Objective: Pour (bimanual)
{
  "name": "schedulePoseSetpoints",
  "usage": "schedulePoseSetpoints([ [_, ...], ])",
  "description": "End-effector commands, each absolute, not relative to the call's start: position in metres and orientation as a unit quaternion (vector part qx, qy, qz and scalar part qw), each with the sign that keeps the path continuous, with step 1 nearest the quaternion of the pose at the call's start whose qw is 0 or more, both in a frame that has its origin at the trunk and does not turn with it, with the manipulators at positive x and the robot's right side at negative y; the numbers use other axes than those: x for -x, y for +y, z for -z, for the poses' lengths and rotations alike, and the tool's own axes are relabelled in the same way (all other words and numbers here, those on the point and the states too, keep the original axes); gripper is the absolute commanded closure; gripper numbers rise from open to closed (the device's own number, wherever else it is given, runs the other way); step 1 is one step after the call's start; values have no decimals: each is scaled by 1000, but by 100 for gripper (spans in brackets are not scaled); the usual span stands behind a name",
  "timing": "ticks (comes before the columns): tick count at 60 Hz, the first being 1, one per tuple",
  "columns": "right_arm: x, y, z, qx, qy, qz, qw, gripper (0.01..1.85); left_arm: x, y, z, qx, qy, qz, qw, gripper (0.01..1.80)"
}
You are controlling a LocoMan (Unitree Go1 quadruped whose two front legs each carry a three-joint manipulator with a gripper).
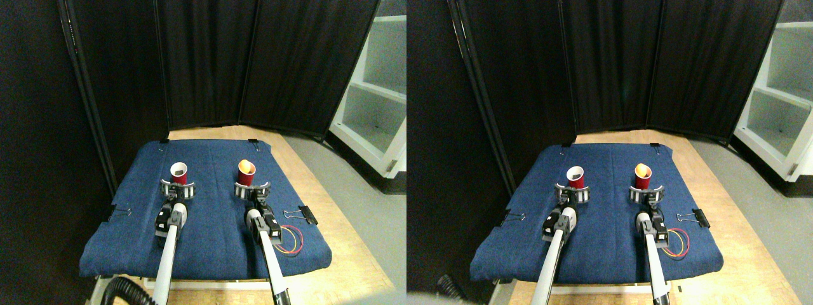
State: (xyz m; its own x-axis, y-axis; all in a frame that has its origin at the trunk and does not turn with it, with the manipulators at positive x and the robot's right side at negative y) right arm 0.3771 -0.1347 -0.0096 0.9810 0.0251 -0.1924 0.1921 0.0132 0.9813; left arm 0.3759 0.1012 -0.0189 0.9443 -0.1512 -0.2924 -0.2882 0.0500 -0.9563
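Two arms reach up over the blue-covered surface (209, 235). At each arm's far end a claw curves around the base of a red cup: left claw (180, 188) at the left cup (179, 173), right claw (252, 189) at the right cup (246, 171). Whether either claw grips or merely cradles its cup, I cannot tell.

Blue cloth (209, 235) covers the table; mid strip betw. the two arms is bare from near edge to far edge. Left cup (179, 172) and right cup (246, 170) stand upright, well apart, open cloth betw. them and behind them up to the far edge. Left gripper (180, 189) sits at left cup's base, right gripper (252, 189) at right cup's. Binder clip (307, 214) on right edge, coloured wires (291, 240) near right arm. Dark curtain (203, 63) walls off far side and left.
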Motion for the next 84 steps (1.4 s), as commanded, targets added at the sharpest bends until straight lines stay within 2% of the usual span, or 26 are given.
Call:
schedulePoseSetpoints([
  [1,-383,-134,9,-696,82,48,711,68,-383,100,14,692,150,-36,705,49],
  [10,-389,-132,7,-706,83,61,701,59,-389,102,16,693,151,-38,704,49],
  [11,-391,-131,6,-705,83,61,702,53,-390,103,17,692,149,-41,705,48],
  [21,-399,-128,10,-715,82,67,691,47,-394,104,20,698,143,-52,700,48],
  [35,-402,-128,15,-714,82,82,690,56,-400,105,26,693,146,-60,703,46],
  [43,-406,-130,18,-702,85,89,701,64,-403,107,29,694,146,-64,702,45],
  [64,-415,-134,27,-711,90,112,688,41,-410,108,31,692,148,-67,703,48],
  [84,-420,-136,30,-713,90,119,685,48,-415,109,37,685,151,-78,708,48],
])
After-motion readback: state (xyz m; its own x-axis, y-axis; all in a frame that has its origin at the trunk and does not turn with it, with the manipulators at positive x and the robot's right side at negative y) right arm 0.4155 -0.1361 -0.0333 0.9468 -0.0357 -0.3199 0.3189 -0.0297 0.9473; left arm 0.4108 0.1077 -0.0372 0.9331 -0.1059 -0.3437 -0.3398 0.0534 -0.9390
